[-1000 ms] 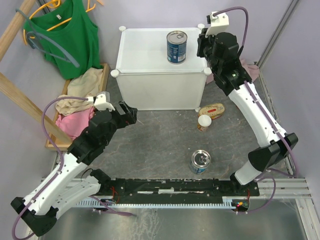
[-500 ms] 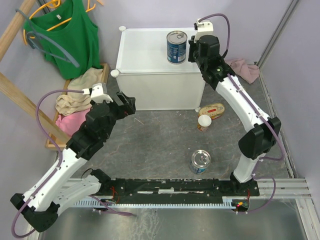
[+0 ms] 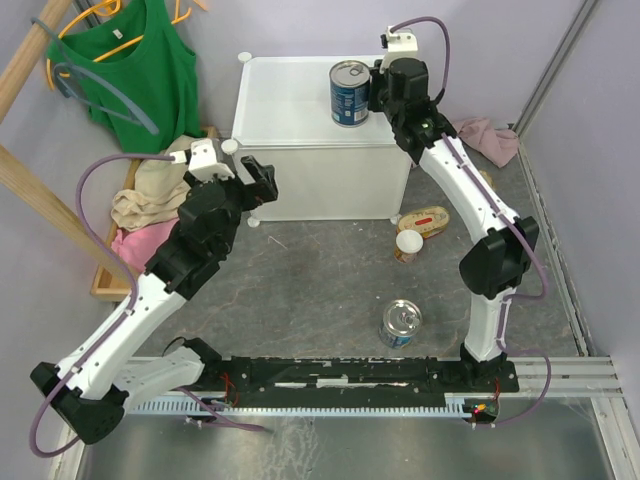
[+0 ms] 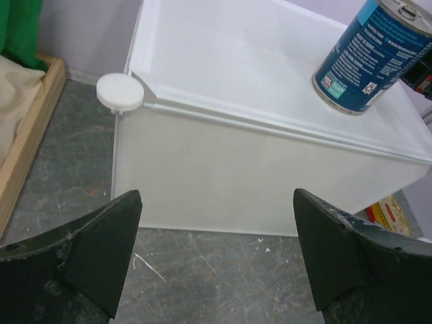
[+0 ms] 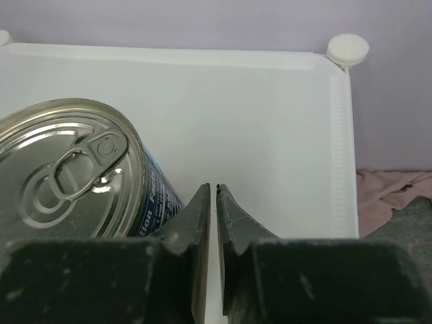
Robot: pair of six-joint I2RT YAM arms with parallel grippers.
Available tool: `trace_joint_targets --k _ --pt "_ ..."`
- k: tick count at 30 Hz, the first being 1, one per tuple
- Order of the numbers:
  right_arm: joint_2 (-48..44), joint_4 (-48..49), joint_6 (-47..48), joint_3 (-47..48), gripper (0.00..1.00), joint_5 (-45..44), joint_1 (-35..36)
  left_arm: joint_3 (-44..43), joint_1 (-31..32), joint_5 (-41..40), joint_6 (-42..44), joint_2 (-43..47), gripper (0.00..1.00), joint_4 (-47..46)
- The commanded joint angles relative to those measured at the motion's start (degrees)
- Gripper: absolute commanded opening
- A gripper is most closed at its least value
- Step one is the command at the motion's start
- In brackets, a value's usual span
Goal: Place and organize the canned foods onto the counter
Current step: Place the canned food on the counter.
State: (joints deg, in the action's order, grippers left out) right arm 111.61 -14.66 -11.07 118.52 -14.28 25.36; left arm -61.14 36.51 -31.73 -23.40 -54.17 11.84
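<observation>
A tall blue-labelled can (image 3: pixel 351 92) stands upright on the white counter (image 3: pixel 290 110), toward its front right. My right gripper (image 3: pixel 378 88) is shut and empty, just right of that can; the wrist view shows its closed tips (image 5: pixel 213 189) beside the can (image 5: pixel 74 169). My left gripper (image 3: pixel 262 180) is open and empty in front of the counter's front left corner, facing the counter wall (image 4: pixel 270 182). On the floor are a second tall can (image 3: pixel 401 324), a small white-topped can (image 3: pixel 408 245) and an oval gold tin (image 3: pixel 424 220).
A wooden tray of clothes (image 3: pixel 150 200) lies left of the counter, with a green top on a hanger (image 3: pixel 140 70) above it. A pink cloth (image 3: pixel 490 135) lies on the floor at the right. A black rail (image 3: pixel 350 375) runs along the near edge.
My right gripper has moved left over the counter until it is beside the can. My left gripper has moved up and forward toward the counter's front left corner.
</observation>
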Motion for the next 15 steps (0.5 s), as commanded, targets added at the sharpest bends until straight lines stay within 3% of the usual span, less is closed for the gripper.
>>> trace_joint_targets --k 1,15 --pt "1.8 1.9 -2.5 3.6 0.15 4.6 0.6 -3.4 0.4 -3.6 5.6 -2.4 0.99 -7.1" --pt "6.7 2.5 -4.5 7.6 0.16 5.0 6.0 -4.9 0.2 -5.4 10.9 -7.0 1.0 -12.4"
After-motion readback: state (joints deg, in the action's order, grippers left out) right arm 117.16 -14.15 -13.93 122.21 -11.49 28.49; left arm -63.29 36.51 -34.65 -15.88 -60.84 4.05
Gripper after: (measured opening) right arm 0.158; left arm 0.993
